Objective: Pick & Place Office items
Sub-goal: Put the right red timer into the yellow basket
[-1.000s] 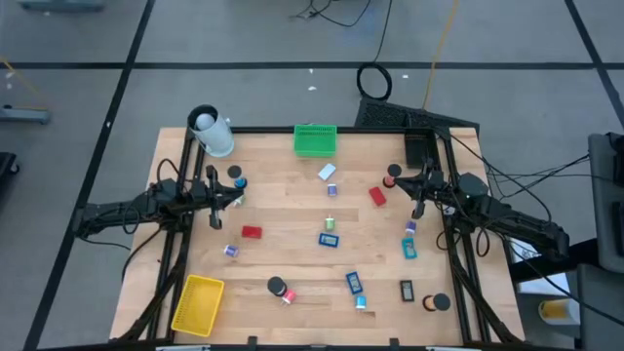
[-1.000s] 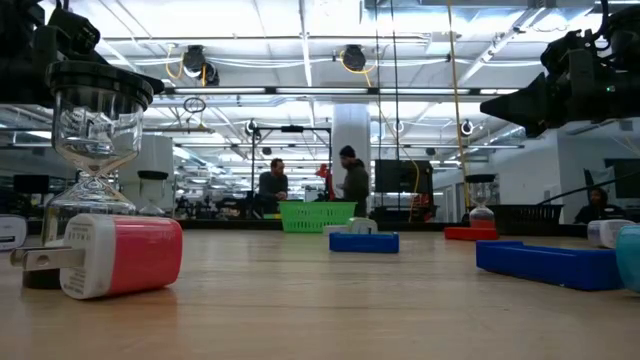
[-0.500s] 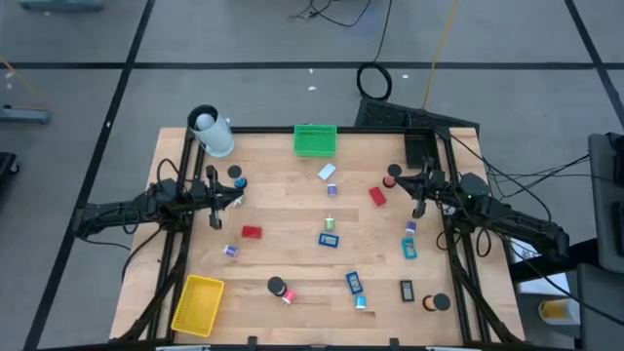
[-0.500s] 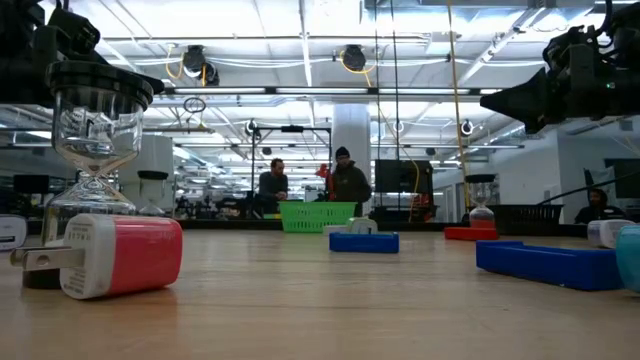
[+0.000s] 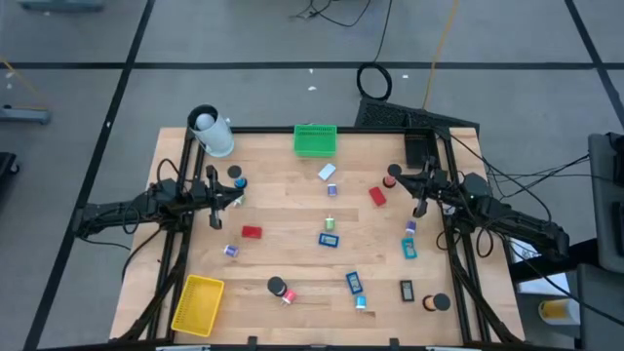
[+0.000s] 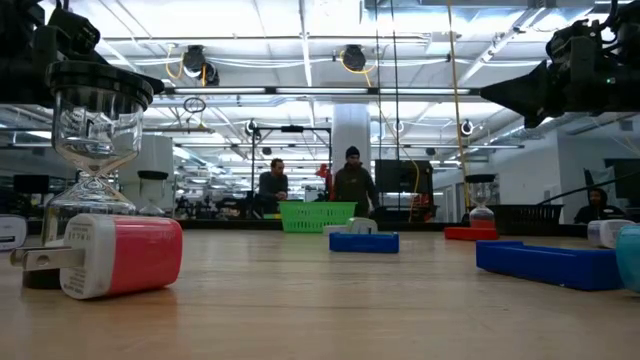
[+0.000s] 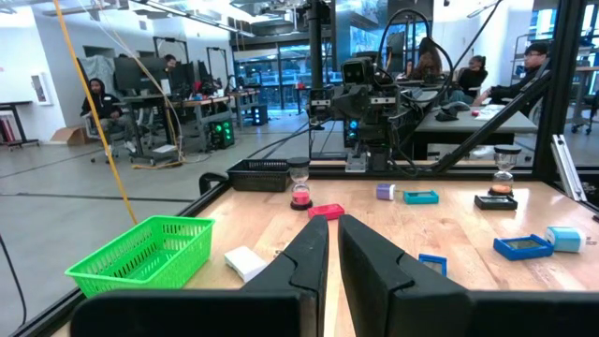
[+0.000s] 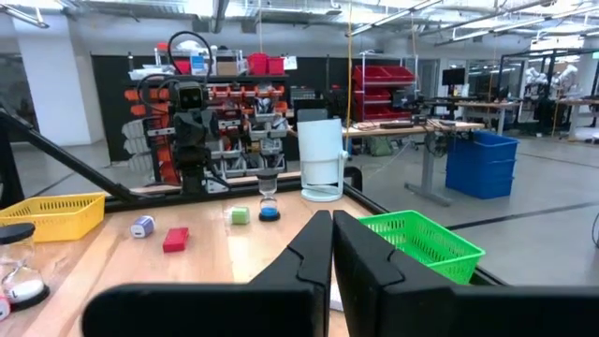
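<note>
The office items lie scattered on the wooden table [image 5: 292, 210]: red blocks [image 5: 252, 232] [image 5: 377, 195], a white block [image 5: 327, 172], blue blocks [image 5: 329, 240] [image 5: 354, 283], a teal piece [image 5: 409, 249], and black-capped hourglasses [image 5: 277, 286] [image 5: 234, 173]. In the low view, one hourglass [image 6: 95, 140] stands beside a pink-and-white piece [image 6: 120, 255]. My left gripper [image 5: 232, 200] [image 7: 334, 232] hangs shut above the table's left side, pointing level toward the right. My right gripper [image 5: 402, 183] [image 8: 331, 225] hangs shut above the right side, pointing left. Neither holds anything.
A green mesh basket [image 5: 315, 139] stands at the far edge and a yellow one [image 5: 198, 303] at the near left corner. A white cylinder [image 5: 212, 132] stands at the far left corner. People [image 6: 352, 180] are in the room beyond the table.
</note>
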`<action>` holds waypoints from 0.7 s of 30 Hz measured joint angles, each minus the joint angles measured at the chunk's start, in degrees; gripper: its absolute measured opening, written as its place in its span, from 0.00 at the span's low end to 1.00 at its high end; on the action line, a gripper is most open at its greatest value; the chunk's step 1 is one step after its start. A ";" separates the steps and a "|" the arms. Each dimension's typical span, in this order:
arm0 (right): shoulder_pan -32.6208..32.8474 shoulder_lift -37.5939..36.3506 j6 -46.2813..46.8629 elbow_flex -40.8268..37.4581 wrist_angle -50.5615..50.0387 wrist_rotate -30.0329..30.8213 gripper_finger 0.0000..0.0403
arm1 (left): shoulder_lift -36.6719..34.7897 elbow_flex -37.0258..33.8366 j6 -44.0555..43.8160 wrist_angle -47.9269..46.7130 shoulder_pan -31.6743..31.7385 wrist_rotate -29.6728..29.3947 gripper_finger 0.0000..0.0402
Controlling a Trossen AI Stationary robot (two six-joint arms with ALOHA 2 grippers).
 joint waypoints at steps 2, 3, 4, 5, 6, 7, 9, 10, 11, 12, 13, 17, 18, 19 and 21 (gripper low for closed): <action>0.04 0.00 1.63 0.00 0.06 -1.49 0.02 | 0.00 0.00 0.00 0.01 0.00 0.00 0.09; 0.05 0.00 2.52 0.00 0.36 -1.58 0.02 | 0.00 0.00 0.00 -0.01 0.00 0.01 0.09; 0.05 0.00 3.19 0.00 0.82 -1.35 0.02 | 0.01 0.00 0.00 0.00 0.00 0.00 0.09; 0.04 0.00 3.57 0.01 1.53 -1.22 0.02 | 0.02 0.00 0.00 -0.01 0.00 0.00 0.09; 0.05 0.00 3.74 0.00 2.41 -1.24 0.02 | 0.00 0.00 0.00 0.15 0.00 0.00 0.09; 0.05 0.00 3.82 0.00 3.26 -1.26 0.02 | 0.02 0.00 -0.02 0.70 0.00 0.00 0.09; 0.05 -0.01 3.90 0.00 4.45 -1.18 0.02 | 0.00 0.00 -0.50 2.37 0.00 0.06 0.09; 0.05 -0.01 3.92 0.00 4.69 -1.12 0.02 | 0.00 0.00 -1.11 2.90 0.00 0.07 0.09; 0.04 -0.01 4.12 0.00 4.68 -1.08 0.02 | 0.00 0.00 -1.93 3.31 0.00 0.08 0.09; 0.05 0.00 4.48 0.00 4.66 -0.89 0.02 | 0.02 0.00 -2.94 3.87 -0.01 0.07 0.09; 0.05 0.10 4.99 0.00 4.67 -0.20 0.02 | 0.00 0.00 -4.01 4.38 0.00 0.08 0.09; 0.03 1.62 5.98 0.00 4.69 3.35 0.02 | 0.02 0.00 -9.77 5.09 -0.01 0.04 0.09; 0.03 2.22 5.92 0.00 4.66 3.53 0.02 | 0.00 0.00 -10.37 5.67 0.00 0.04 0.09; 0.03 2.92 5.89 0.07 4.62 3.66 0.02 | 0.00 0.02 -10.37 5.86 0.00 0.03 0.09; 0.04 4.70 5.92 0.59 4.62 4.19 0.02 | 0.01 0.02 -9.93 5.40 0.00 -0.01 0.09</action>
